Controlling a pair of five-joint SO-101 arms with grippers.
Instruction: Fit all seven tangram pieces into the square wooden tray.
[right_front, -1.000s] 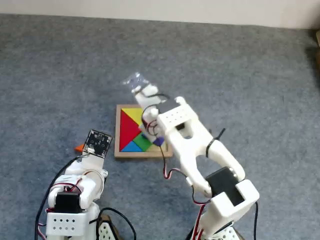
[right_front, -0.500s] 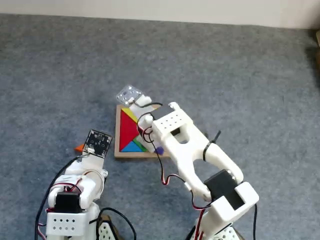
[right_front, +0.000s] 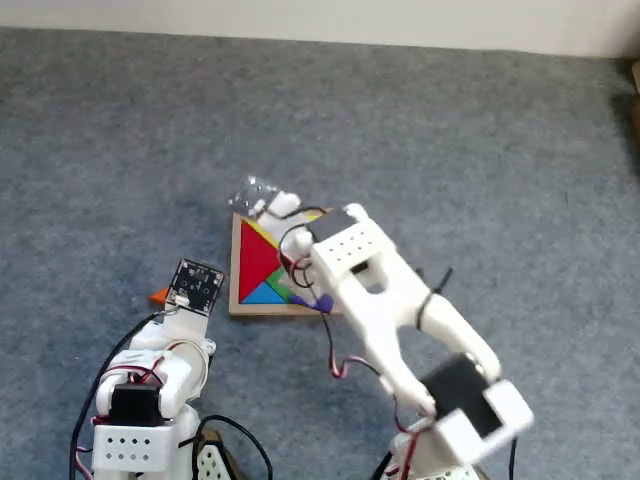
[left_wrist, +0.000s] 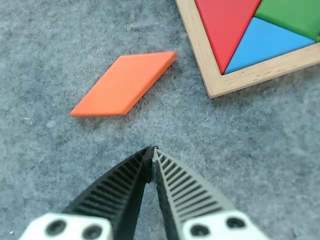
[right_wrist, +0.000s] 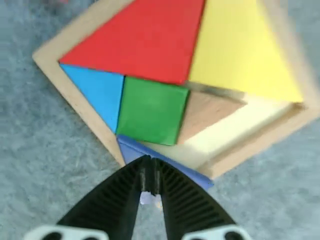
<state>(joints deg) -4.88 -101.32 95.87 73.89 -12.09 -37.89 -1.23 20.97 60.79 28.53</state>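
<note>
Two closed grippers, left gripper (left_wrist: 151, 149) empty near orange parallelogram (left_wrist: 125, 82), right gripper (right_wrist: 150, 167) tips over purple piece (right_wrist: 130, 149) at tray (right_wrist: 75, 95) edge

Right arm (right_front: 352, 252) covers much of the tray (right_front: 235, 268)

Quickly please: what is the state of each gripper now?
Left gripper: closed, holding nothing.
Right gripper: closed, tips over the purple piece; grip cannot be told.

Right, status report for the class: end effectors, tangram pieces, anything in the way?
Left end effector shut, over carpet. Right end effector shut, tips at purple piece straddling tray rim. Orange parallelogram lies outside it.
</note>
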